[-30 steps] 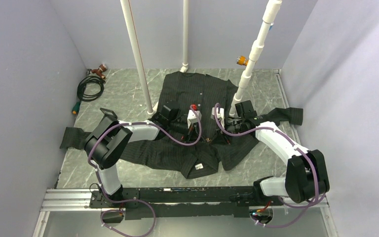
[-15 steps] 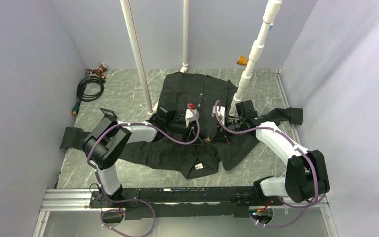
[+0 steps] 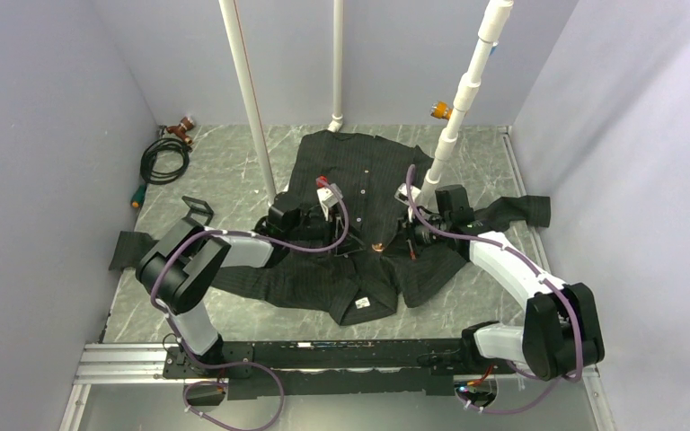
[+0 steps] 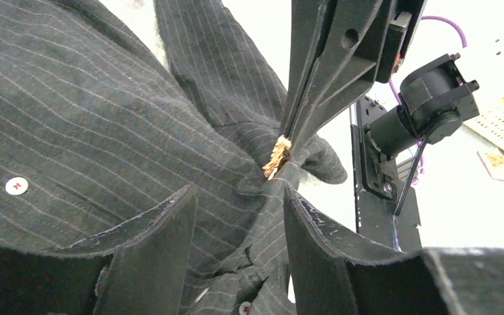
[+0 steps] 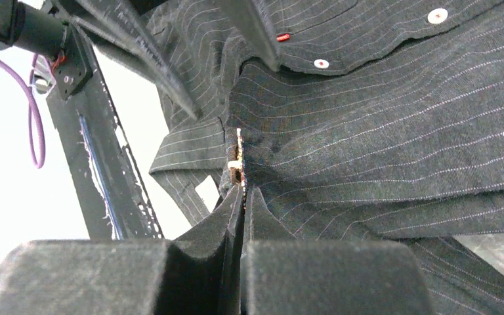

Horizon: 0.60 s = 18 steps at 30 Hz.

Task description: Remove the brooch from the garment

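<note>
The right pincer (image 5: 239,190) clamps the brooch (image 4: 277,157), mid-frame, on the shirt (image 4: 105,131); the left pincer (image 4: 239,197) gapes empty just to the left. Best, it seems, to grip the cloth first, then pull the brooch away steadily.

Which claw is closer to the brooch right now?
Right. The right claw is shut on the brooch, pinching it at its fingertips. The left claw is open just short of it, with nothing between its fingers.
</note>
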Each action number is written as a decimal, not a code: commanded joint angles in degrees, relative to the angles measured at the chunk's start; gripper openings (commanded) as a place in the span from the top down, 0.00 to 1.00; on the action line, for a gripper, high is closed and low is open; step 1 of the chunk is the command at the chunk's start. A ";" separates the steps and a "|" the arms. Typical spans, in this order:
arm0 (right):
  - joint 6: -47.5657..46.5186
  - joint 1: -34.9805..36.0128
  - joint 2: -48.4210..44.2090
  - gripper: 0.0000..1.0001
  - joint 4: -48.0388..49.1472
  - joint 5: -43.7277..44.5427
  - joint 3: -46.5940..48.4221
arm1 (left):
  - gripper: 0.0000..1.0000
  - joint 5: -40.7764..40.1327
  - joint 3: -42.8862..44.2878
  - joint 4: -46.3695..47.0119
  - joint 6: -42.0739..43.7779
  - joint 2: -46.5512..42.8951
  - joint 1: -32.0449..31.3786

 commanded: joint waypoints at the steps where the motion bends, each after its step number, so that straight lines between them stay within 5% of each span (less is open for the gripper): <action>1: 5.07 -0.02 -1.95 1.00 4.02 1.90 -0.71 | 0.44 -4.09 -0.31 4.66 -2.96 -1.97 -2.81; 18: 7.30 0.04 -0.96 1.00 6.79 2.27 -2.10 | 0.49 -6.49 3.63 3.41 -4.92 3.40 -6.26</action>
